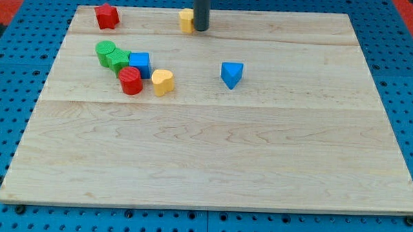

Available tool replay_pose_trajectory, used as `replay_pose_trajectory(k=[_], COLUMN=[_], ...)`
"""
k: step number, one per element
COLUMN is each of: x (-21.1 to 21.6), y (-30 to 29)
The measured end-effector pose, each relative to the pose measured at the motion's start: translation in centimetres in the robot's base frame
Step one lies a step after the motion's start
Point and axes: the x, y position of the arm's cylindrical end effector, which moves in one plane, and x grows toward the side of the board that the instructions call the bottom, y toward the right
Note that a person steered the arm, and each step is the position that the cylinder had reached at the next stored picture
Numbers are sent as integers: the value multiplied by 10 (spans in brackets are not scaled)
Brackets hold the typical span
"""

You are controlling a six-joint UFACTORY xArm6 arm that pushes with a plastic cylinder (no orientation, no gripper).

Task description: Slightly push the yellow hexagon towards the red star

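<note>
Camera view: end effector, bare rod, my tip [200, 30] touching yellow hexagon [186, 19] right side; red star [107, 16] far left.

One view only: high, off the wooden board's [212, 164] near edge, tilted down toward its far edge. Whole board framed, blue pegboard [14, 95] bordering.

No legible text, labels, brands, numbers or signs appear on the counter [212, 164] or any block.
</note>
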Motion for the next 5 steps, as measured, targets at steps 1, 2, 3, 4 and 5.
replay_pose_trajectory(k=[1, 2, 3, 4, 5], x=[2, -26, -38, -26, 2], y=[-18, 35, -5, -33, -13])
